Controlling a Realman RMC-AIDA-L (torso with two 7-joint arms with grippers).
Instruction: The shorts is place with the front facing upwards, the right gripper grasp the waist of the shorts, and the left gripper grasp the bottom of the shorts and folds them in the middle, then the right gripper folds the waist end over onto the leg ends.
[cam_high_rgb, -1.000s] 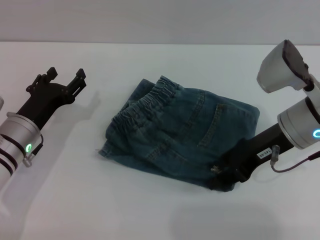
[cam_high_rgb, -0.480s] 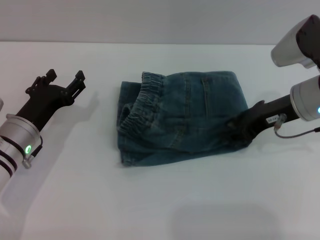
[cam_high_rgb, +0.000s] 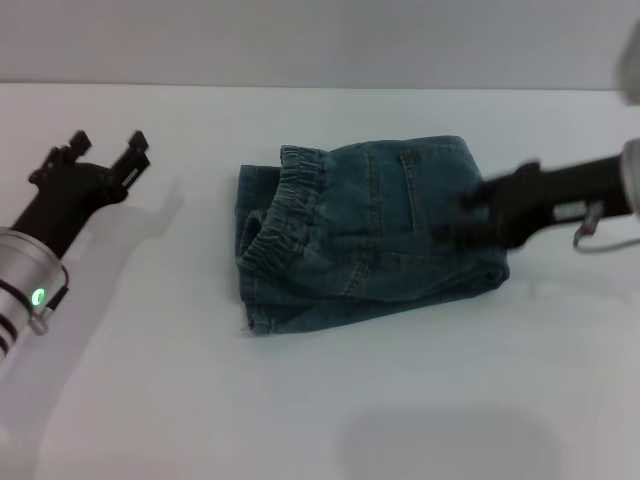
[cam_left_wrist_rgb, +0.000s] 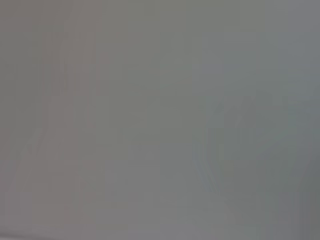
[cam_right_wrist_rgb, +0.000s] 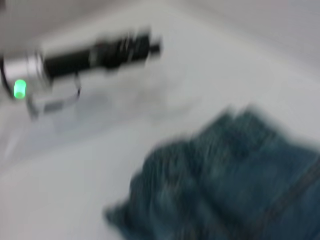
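Since a second ago my right gripper (cam_high_rgb: 470, 215) has swung up and across the folded shorts (cam_high_rgb: 370, 235), and the bundle has turned with it, from lying slantwise to sitting square on the white desk (cam_high_rgb: 330, 400). It now blurs over the right edge of the denim; I cannot tell whether its fingers are gripping cloth or free. The shorts lie mid-desk as a compact packet, the gathered waistband (cam_high_rgb: 290, 205) on top at the left side. I judge the last fold laid and this arm tidying or leaving. My left gripper (cam_high_rgb: 100, 165) hangs well apart on the left, fingers spread, holding nothing.
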